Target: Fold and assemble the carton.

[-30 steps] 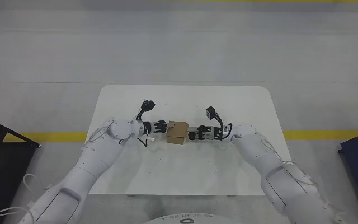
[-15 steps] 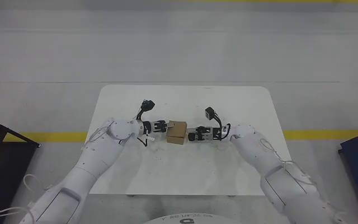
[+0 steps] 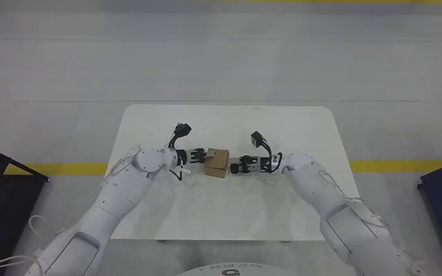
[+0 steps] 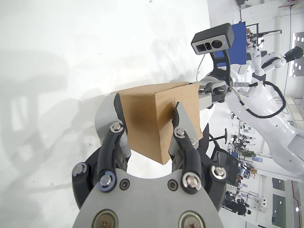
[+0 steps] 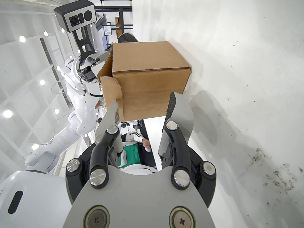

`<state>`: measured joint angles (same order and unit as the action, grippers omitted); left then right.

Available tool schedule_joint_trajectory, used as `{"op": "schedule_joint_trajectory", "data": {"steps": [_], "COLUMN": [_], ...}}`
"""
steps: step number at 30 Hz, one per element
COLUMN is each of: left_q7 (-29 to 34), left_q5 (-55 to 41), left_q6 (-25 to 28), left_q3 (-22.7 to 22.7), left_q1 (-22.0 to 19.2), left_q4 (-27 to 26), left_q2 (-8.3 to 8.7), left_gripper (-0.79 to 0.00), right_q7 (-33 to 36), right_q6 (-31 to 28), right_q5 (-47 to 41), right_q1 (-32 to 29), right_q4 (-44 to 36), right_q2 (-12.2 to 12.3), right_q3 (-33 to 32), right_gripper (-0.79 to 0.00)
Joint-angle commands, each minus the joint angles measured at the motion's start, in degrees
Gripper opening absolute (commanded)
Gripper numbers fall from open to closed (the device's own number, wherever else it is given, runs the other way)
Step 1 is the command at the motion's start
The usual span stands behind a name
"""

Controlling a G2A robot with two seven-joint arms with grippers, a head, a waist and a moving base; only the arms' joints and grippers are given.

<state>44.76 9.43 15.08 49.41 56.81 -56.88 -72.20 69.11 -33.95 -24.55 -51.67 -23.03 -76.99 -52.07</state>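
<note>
Roughly midway through, by the look of it: the brown carton [image 3: 217, 163] is already opened up into a box shape and is held above the middle of the white table [image 3: 290, 124], directly between the two pincers, which face each other from opposite sides. The left pincer [image 4: 147, 112] is clamped on the carton, which sits right between its tips; one of its fingers [image 4: 180, 117] presses a small dent into the cardboard beside a corner edge. The right pincer [image 5: 143, 105] has its jaws apart, one on each side of the end of the carton nearest to it, and they do not visibly squeeze the board. From the right wrist view, the side facing that pincer looks closed, with a seam running across it, while a loose flap [image 5: 106, 72] stands out at the near end, beside that pincer's left-hand finger. Judging from that, the walls are formed and at least one end is shut, and what remains is to fold in that flap and close the open end. Compared with a second ago, the right pincer has crept closer to the carton, closing the small gap that lay in front of it, and the carton has shifted slightly toward the left pincer, which itself has hardly moved.
</note>
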Motion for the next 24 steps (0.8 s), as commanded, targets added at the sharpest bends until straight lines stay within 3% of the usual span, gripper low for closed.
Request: {"op": "schedule_joint_trajectory", "data": {"steps": [1,8,19,24], "left_q7": [0.0,0.1,0.4,0.4], "left_q5": [0.0,0.0,0.1,0.1], "left_q6": [0.0,0.3,0.4,0.5], "left_q3": [0.0,0.3,0.4,0.6], "left_q1": [0.0,0.2,0.2,0.3], "left_q4": [0.0,-0.2,-0.3,-0.4], "left_q2": [0.0,0.0,-0.04,-0.04], "left_gripper": [-0.369,-0.222,-0.219,-0.225], "right_q7": [-0.1,-0.2,-0.8,1.0], "right_q6": [0.1,0.4,0.6,-0.2], "right_q5": [0.1,0.5,1.1,-2.6], "right_q1": [0.0,0.0,0.0,0.1], "right_q4": [-0.1,-0.3,-0.5,1.4], "right_q2": [0.0,-0.2,-0.3,0.4], "right_q3": [0.0,0.0,-0.1,-2.4], "right_gripper": [-0.372,-0.36,-0.369,-0.394]}}
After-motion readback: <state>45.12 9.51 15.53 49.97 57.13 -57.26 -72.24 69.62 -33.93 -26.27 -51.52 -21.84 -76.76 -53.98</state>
